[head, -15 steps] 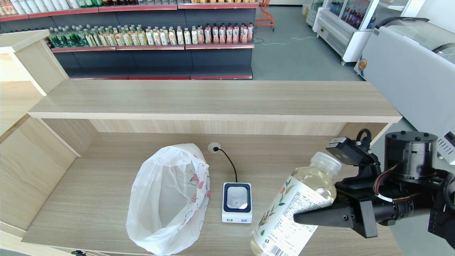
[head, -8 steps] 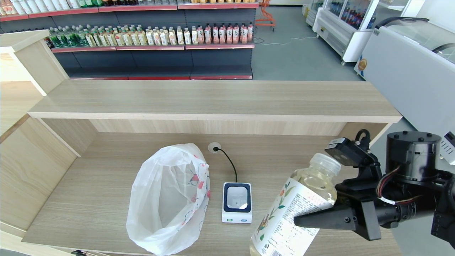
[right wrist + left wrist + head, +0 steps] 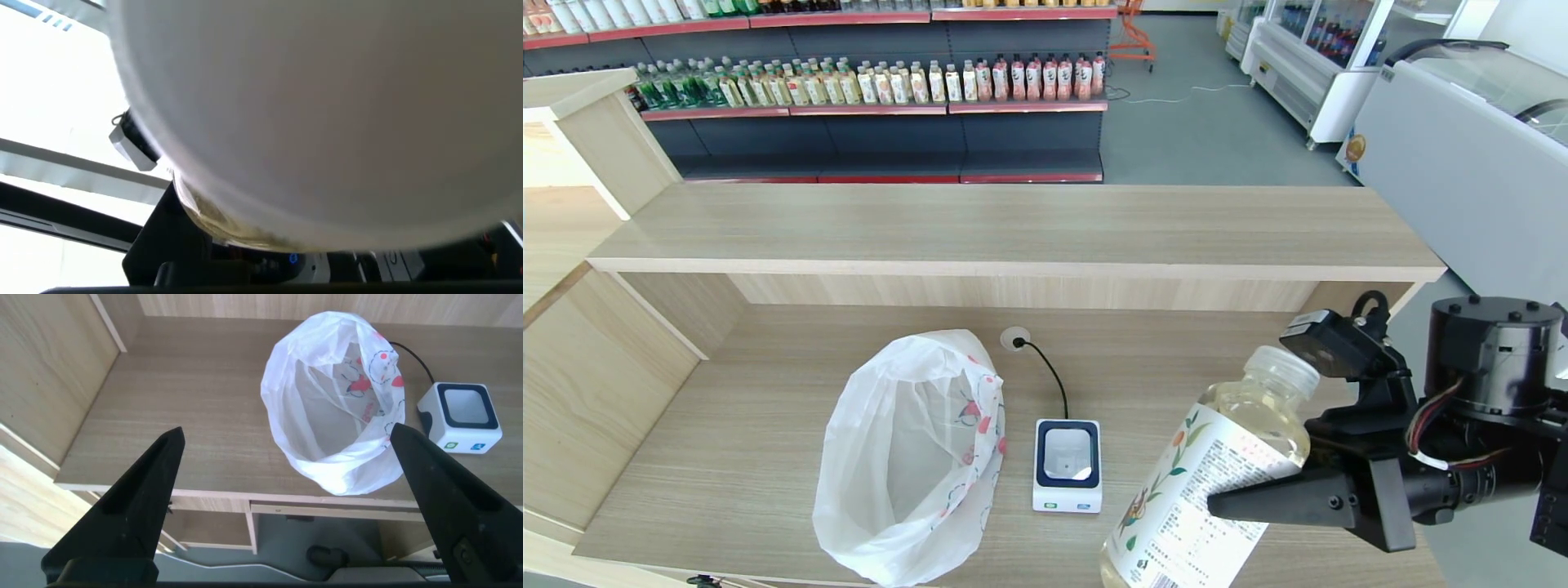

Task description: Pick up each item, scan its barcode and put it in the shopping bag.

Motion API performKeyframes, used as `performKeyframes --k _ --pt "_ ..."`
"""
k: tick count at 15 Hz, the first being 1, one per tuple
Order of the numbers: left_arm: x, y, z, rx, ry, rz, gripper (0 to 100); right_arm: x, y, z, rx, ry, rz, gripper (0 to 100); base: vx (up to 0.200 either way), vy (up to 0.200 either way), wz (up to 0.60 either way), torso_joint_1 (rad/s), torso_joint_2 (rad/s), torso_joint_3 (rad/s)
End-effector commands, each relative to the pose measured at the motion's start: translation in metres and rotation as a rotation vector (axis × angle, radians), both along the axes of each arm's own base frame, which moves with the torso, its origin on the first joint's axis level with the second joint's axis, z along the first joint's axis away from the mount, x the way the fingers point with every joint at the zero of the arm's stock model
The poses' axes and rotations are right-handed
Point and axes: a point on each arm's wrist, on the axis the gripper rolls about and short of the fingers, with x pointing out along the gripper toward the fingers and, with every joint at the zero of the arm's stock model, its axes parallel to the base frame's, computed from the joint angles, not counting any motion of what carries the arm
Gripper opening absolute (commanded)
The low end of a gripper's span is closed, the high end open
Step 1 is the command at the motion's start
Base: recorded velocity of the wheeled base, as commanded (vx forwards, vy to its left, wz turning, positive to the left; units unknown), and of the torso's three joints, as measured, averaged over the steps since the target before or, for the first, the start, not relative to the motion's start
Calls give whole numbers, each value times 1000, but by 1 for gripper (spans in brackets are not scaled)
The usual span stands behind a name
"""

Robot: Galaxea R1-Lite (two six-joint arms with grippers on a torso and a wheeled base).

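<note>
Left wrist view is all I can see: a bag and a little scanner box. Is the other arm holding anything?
Observer: Yes, the right gripper is shut on a bottle of pale drink.
Operator: Is it over the scanner?
Observer: No, it hangs off to the right of the scanner, not over it.
Operator: Is it standing straight up?
Observer: No, it's tilted, with its white cap leaning up and away from the scanner.
</note>
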Motion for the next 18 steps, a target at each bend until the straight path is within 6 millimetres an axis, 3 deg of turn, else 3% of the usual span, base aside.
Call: performKeyframes --k 1,11,12,14,15,18 --pt "0 0 0 0 0 0 100 -1 -1 1 3 -7 -2 0 0 0 0 0 0 0" --pt "0 0 0 0 0 0 100 -3 -3 -3 -10 -28 -25 0 0 0 0 0 0 0" --pt "0 0 0 0 0 0 100 -4 -5 -6 -28 -80 -63 0 0 0 0 0 0 0" --pt "0 0 0 0 0 0 100 5 -10 -11 -111 -351 -197 0 0 0 0 0 0 0" --pt "0 0 0 0 0 0 100 13 -20 -16 -234 -543 -334 0 0 0 0 0 0 0" --pt "0 0 0 0 0 0 100 24 -42 -18 -451 -853 -484 0 0 0 0 0 0 0"
